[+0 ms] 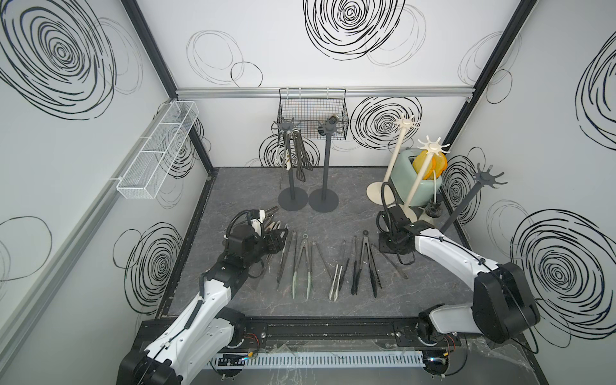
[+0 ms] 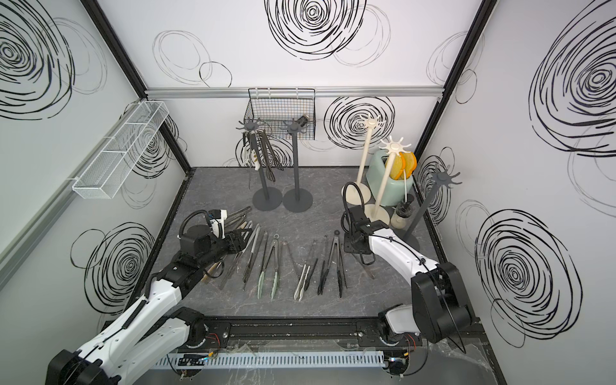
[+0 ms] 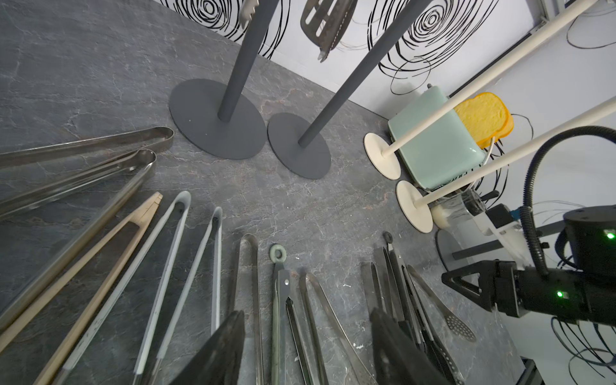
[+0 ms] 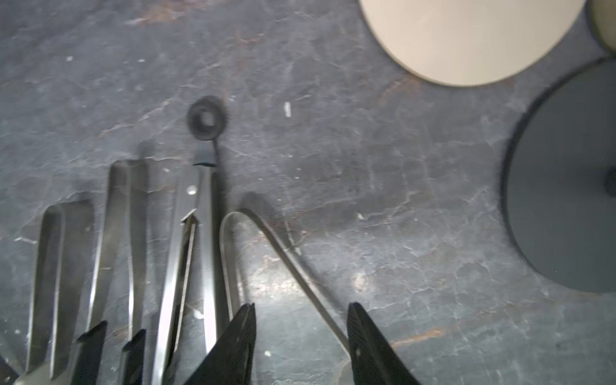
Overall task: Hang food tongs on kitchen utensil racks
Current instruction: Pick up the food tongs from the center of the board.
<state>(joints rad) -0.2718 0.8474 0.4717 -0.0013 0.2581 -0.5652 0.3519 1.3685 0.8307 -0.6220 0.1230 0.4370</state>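
Observation:
Several food tongs (image 1: 301, 263) lie side by side on the dark marbled table, in both top views. My left gripper (image 3: 307, 315) hovers open over tongs (image 3: 277, 255) at the row's left end (image 1: 280, 238). My right gripper (image 4: 301, 306) is open, low over the row's right end (image 1: 401, 258). One arm of splayed steel tongs (image 4: 228, 266) runs between its fingers and against one of them. Kitchen utensil racks stand behind: a dark grey one (image 1: 292, 180) with tongs hanging, a bare dark grey one (image 1: 326, 166), two cream ones (image 1: 395, 156), and a leaning dark grey one (image 1: 466, 200).
A black wire basket (image 1: 311, 113) hangs on the back wall and a white mesh tray (image 1: 160, 150) on the left wall. A mint toaster (image 1: 416, 186) with toast and a small jar (image 1: 433, 208) crowd the cream racks' bases at the back right.

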